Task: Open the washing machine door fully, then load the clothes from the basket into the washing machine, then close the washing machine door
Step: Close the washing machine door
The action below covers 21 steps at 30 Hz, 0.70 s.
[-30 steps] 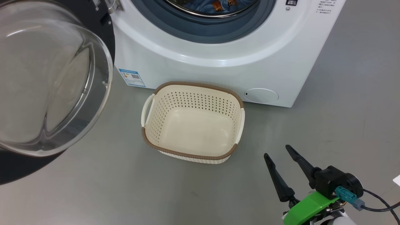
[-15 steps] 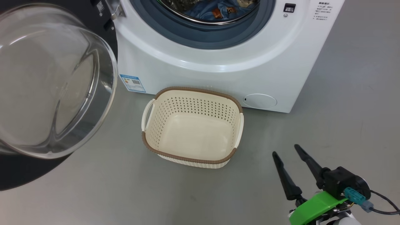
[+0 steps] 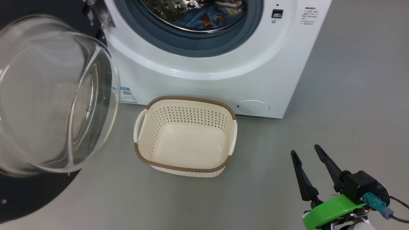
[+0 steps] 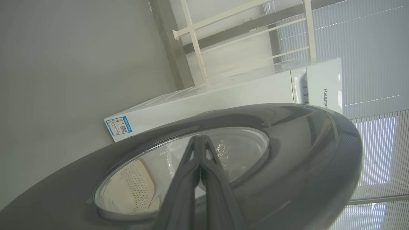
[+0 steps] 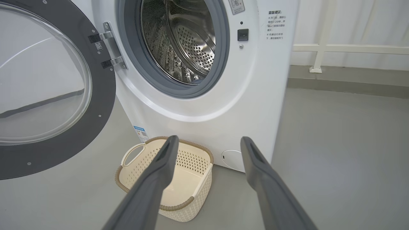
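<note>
The washing machine (image 3: 207,73) stands with its door (image 3: 48,95) swung out to the left, glass bowl facing me. Blue clothes (image 3: 207,17) with orange prints lie inside the steel drum. On the floor before the machine sits the basket (image 3: 185,99), with nothing in it. My right gripper (image 3: 304,149) hovers open at the lower right, well off the basket. In the right wrist view the right gripper (image 5: 208,138) points at the basket (image 5: 191,188) and the drum (image 5: 191,48). My left gripper (image 4: 200,136) is shut, its tips at the door's (image 4: 303,153) outer glass; touching or not, I cannot tell.
Grey floor stretches right of the machine and in front of the basket. A round cap (image 3: 252,107) and a blue label (image 3: 126,94) sit low on the machine's front. A white rail (image 5: 351,48) runs along the wall behind.
The head camera has shifted, so the machine and basket sit lower and further left and more of the drum shows. The right gripper stays open at the lower right.
</note>
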Motion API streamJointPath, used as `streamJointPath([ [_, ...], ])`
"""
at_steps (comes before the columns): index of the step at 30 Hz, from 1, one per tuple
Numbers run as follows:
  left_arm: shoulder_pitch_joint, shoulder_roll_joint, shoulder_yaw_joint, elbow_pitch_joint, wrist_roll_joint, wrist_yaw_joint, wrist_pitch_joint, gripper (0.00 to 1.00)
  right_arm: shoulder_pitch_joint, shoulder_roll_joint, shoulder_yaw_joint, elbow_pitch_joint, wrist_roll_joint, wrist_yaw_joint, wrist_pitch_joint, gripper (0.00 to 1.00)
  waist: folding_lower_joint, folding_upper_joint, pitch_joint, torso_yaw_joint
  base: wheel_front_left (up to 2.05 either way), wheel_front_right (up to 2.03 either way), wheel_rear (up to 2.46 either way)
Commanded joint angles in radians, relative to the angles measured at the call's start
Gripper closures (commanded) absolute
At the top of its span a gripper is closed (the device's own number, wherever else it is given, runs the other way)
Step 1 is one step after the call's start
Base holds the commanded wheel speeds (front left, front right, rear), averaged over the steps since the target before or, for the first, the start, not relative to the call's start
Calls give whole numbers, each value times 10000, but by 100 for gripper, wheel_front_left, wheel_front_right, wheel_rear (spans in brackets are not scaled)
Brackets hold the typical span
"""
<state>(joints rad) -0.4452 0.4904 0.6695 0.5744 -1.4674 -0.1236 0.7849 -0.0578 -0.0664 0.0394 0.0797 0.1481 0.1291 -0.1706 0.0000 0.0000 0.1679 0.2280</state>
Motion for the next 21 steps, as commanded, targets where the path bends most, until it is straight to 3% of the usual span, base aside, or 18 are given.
streamJointPath([
  [1, 135, 432, 66, -354, -109, -70, 242, 100, 34, 32, 189, -271, -44, 16, -111, 0, 0, 0, -59, -152, 0, 0, 0],
  [10, 682, -73, -31, -1566, -625, 111, 1152, 100, 86, 96, 189, -130, 43, 16, -276, 0, 0, 0, -195, -588, 0, 0, 0],
  [21, 1350, -688, -275, -3549, -1502, 934, 2540, 100, 109, 147, 276, 237, 264, 16, -558, 0, 0, 0, -316, -954, 0, 0, 0],
])
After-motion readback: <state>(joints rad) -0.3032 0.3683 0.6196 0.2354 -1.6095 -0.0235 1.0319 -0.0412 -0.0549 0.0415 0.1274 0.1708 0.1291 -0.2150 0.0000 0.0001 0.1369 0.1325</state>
